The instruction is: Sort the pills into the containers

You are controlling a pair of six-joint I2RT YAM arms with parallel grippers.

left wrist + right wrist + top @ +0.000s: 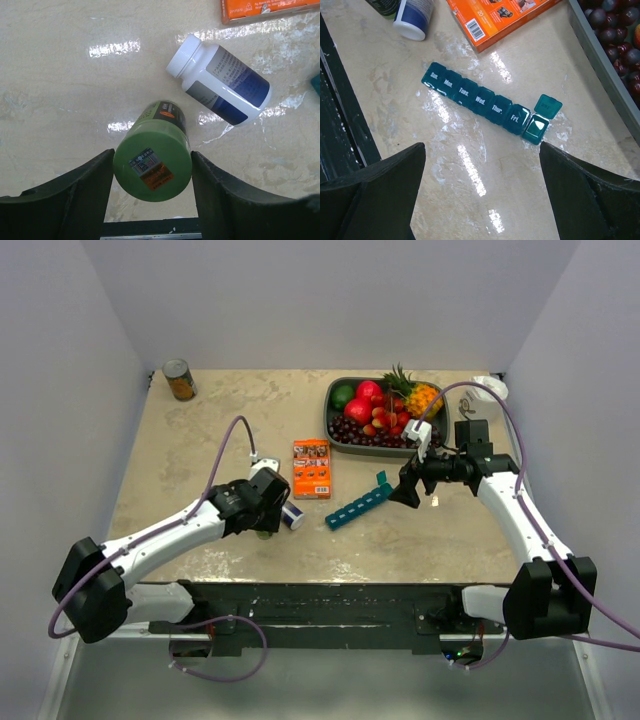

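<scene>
Green bottle (156, 145) between left gripper (152, 157) jaws, grip unclear; right gripper (481, 147) spread wide near containers (480, 102).

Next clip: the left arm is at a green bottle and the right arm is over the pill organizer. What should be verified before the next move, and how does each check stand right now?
1. The green bottle sits between the fingers of the left gripper: ok.
2. Firm hold on that bottle: cannot tell; the fingers flank it, but contact is unclear.
3. The white bottle lies outside those fingers: ok.
4. The pill organizer has a compartment open: ok, its end lid is up.
5. The right gripper is open above the organizer: ok.
</scene>
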